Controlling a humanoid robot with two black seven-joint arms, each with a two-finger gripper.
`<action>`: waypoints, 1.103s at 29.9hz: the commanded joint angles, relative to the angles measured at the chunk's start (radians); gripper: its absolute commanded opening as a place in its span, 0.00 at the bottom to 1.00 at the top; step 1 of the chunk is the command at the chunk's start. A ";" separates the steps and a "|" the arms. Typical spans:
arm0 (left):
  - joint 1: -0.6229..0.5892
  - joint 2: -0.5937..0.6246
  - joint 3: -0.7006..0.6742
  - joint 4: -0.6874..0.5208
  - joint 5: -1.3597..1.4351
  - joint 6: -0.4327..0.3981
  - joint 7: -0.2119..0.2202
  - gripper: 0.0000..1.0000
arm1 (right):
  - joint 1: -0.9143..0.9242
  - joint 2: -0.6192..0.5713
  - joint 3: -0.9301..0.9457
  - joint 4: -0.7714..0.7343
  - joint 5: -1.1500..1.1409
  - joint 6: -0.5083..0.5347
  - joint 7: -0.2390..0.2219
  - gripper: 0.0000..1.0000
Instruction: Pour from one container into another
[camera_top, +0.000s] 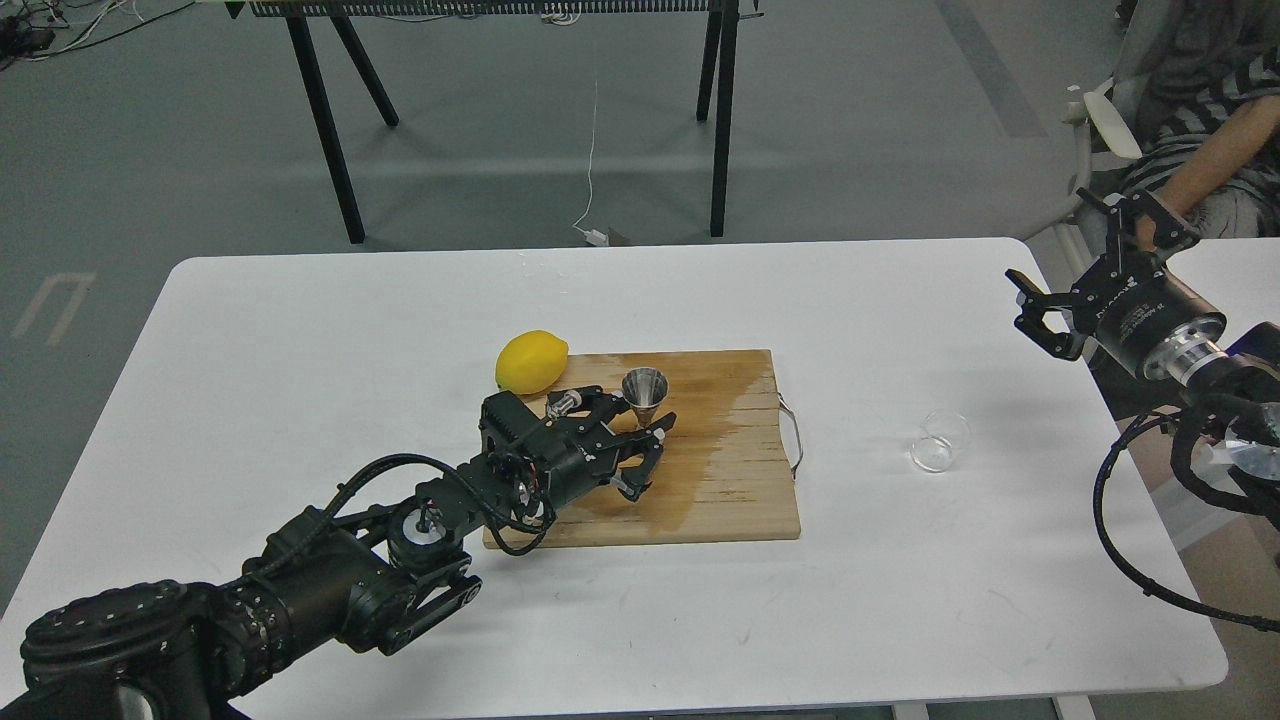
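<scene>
White table (300, 330), upright jigger (645, 392), upright glass cup (940, 441), seemingly empty

A shiny steel jigger (645, 393) stands on a wooden cutting board (720, 500) with a darker wet patch, beside a waxy yellow lemon (531, 361); the clear glass cup (941, 441) rests on the smooth matt white bench (300, 350).
</scene>
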 joint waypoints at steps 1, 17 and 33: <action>0.000 0.000 0.000 -0.002 0.000 0.000 -0.013 0.77 | -0.001 0.000 -0.003 0.000 0.000 0.001 0.000 0.99; 0.003 0.000 0.000 -0.020 0.000 0.000 -0.025 0.98 | 0.000 0.001 -0.003 0.000 0.000 0.001 0.000 0.99; 0.018 0.165 -0.015 -0.123 0.000 0.000 -0.025 0.98 | 0.000 0.003 -0.002 0.000 0.000 0.003 0.000 0.99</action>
